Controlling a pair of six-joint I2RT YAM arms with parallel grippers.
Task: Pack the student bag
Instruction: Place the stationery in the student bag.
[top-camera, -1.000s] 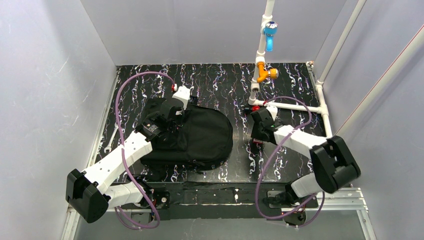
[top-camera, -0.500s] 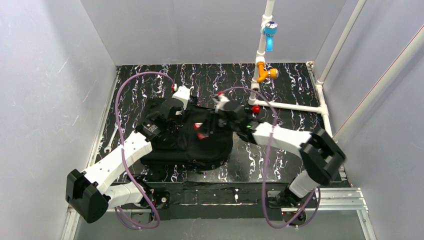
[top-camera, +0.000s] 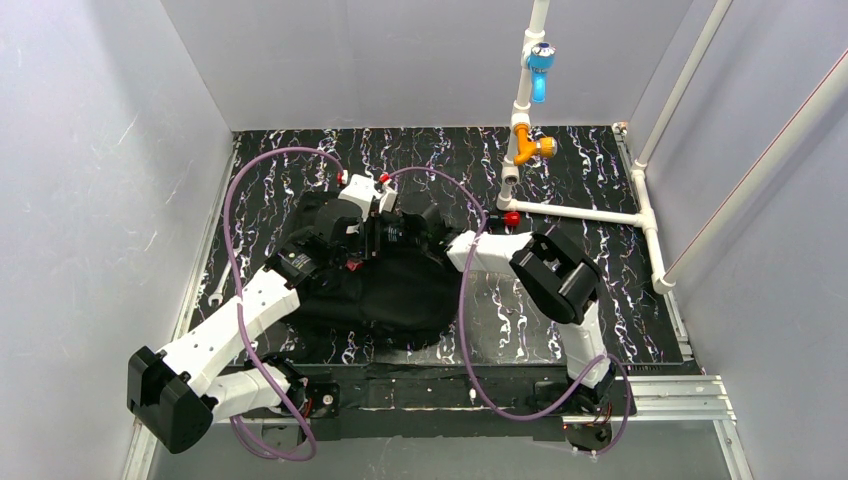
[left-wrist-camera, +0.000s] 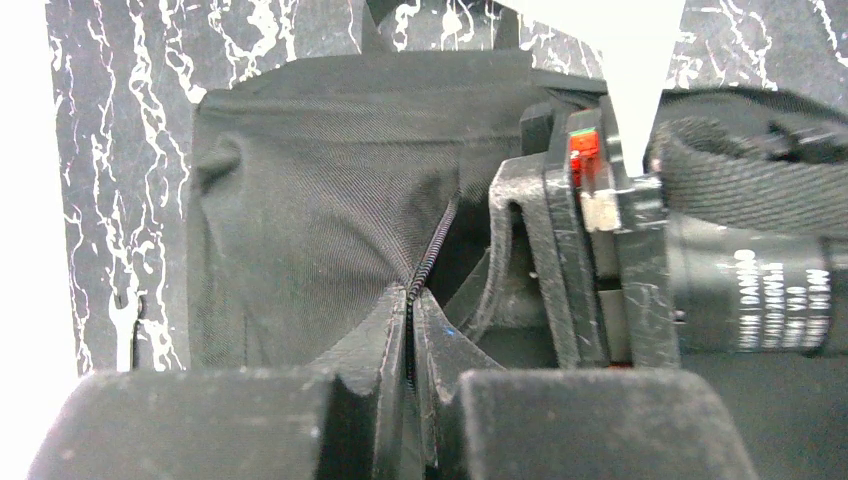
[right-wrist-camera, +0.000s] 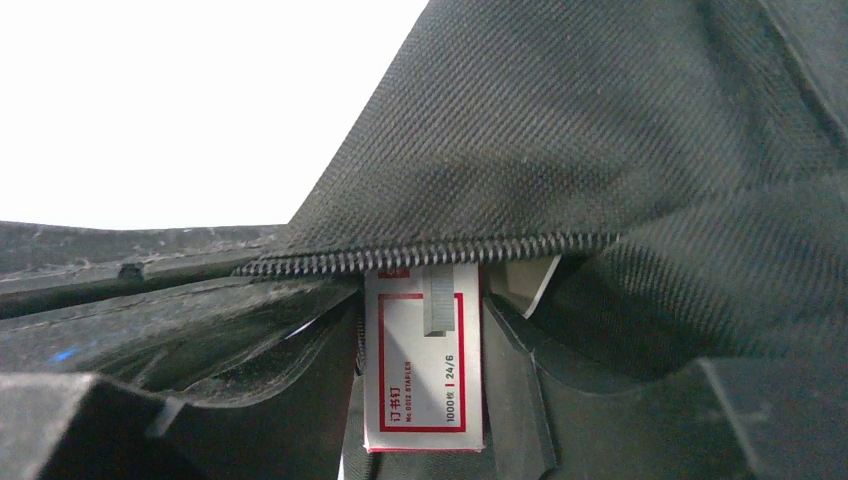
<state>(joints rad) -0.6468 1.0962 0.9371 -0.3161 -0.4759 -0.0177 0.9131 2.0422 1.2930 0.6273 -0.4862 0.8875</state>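
Sitting half under student bag (right-wrist-camera: 620, 130) zipper: staple box (right-wrist-camera: 422, 370).

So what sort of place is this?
Probably a robot test booth: plain grey walls enclose a marbled black table, two robot arms bolted at its near edge, a white pipe rig behind.

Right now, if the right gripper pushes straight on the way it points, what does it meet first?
The right gripper, with the small red-and-white cardboard staple box between its fingers, points at the zipper edge of the large black fabric backpack. Box likely meets that edge first; depth inside is unclear.
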